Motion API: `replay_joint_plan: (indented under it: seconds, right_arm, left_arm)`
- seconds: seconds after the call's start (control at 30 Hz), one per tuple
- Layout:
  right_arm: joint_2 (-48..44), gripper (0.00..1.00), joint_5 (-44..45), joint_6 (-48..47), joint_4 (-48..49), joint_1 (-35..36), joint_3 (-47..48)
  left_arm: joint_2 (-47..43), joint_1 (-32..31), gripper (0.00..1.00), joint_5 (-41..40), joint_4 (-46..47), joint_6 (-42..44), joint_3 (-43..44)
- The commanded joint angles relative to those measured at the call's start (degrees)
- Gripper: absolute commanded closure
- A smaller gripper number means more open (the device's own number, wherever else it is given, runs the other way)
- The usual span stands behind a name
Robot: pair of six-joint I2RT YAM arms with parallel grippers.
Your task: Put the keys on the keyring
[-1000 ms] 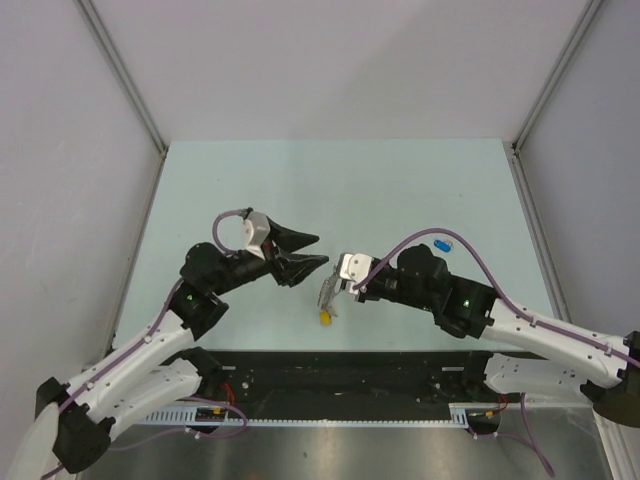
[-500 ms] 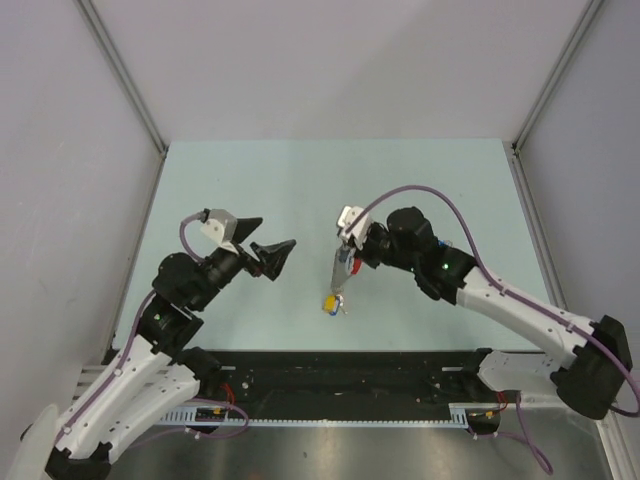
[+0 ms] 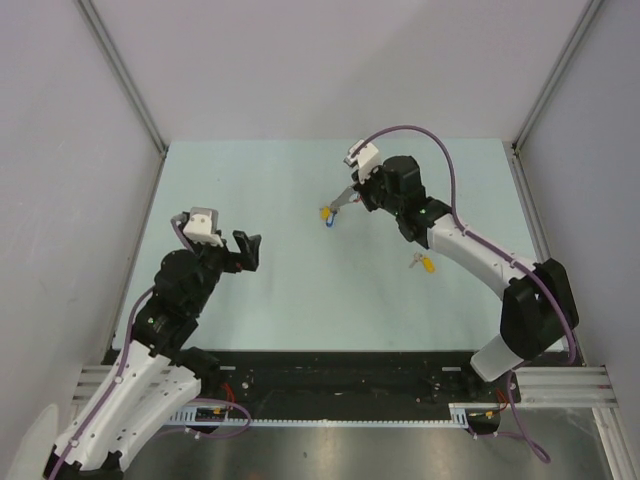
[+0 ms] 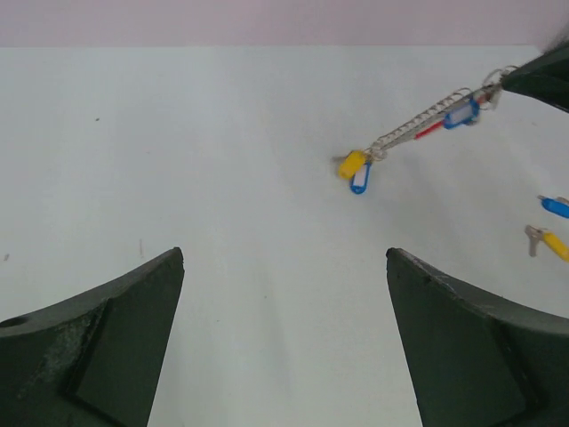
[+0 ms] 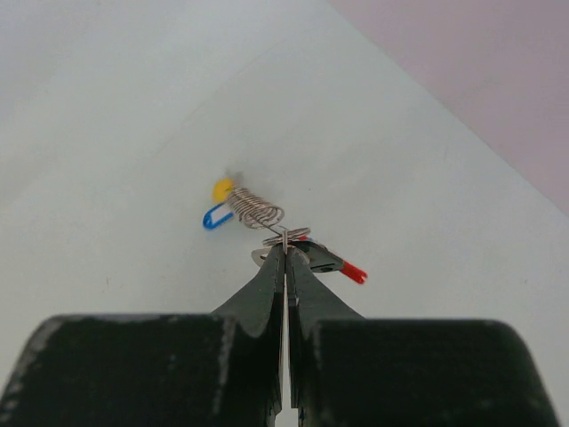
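Right wrist view shows the right gripper clenched, its two dark matte fingers pressed flat together on a thin strand of the keyring; from here the ring reads as tight loops of bright grey wire, with a rounded yellow tag and a glossy blue oblong tag at its far end and a short red piece just beside the fingertips; the left wrist view shows what this one cannot, the keyring side-on as a long thin slanting line of wire and red running down from the right gripper's tip to the yellow and blue tags, and two loose keys lying well apart from it on the table: a blue-tagged key and, just beside it, a yellow-tagged key with a small silver blade; the left gripper is released, its blunt dark fingers spread wide, far from the ring; the top external view places the right gripper at the far middle of the pale matte table, the keyring dangling from its tip, and the left gripper well to the left; whether the ring's low end touches the table I cannot tell.
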Motion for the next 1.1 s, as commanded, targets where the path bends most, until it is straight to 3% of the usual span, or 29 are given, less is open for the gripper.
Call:
replay_joint_plan:
  seconds: [0.0, 0.33, 0.4, 0.43, 0.63, 0.87, 1.07]
  right_arm:
    - [1.4, 1.0, 2.7, 5.9, -2.1, -0.6, -0.6]
    - [-5.9, 1.0, 3.2, 19.4, -6.3, 0.0, -18.1]
    - [-8.0, 0.94, 3.2, 21.3, -7.7, 1.4, -20.9]
    - [-9.7, 0.9, 3.2, 22.5, -9.1, 1.9, -21.6]
    - [-18.7, 0.45, 4.2, 26.3, -16.0, 2.4, -24.3]
    - [-37.7, 0.18, 10.7, 31.2, -24.3, -0.9, -24.3]
    - [-56.1, 0.0, 24.6, 30.0, -29.6, -1.6, -24.2]
  left_arm:
    - [-1.2, 1.8, 0.0, -5.4, -3.7, -2.4, 2.6]
    - [-8.3, 1.9, 0.0, -10.2, -6.3, -2.4, 0.2]
    - [-10.4, 1.9, 0.0, -9.6, -6.0, -1.7, -0.3]
    - [-11.8, 2.0, 0.0, -9.6, -6.0, -1.5, -0.7]
    - [-14.3, 1.9, 0.0, -13.3, -7.1, -1.9, -0.9]
    - [-19.3, 1.9, 0.0, -16.7, -8.0, -5.1, -1.7]
    - [-26.8, 2.0, 0.0, -15.9, -7.1, -4.2, -2.3]
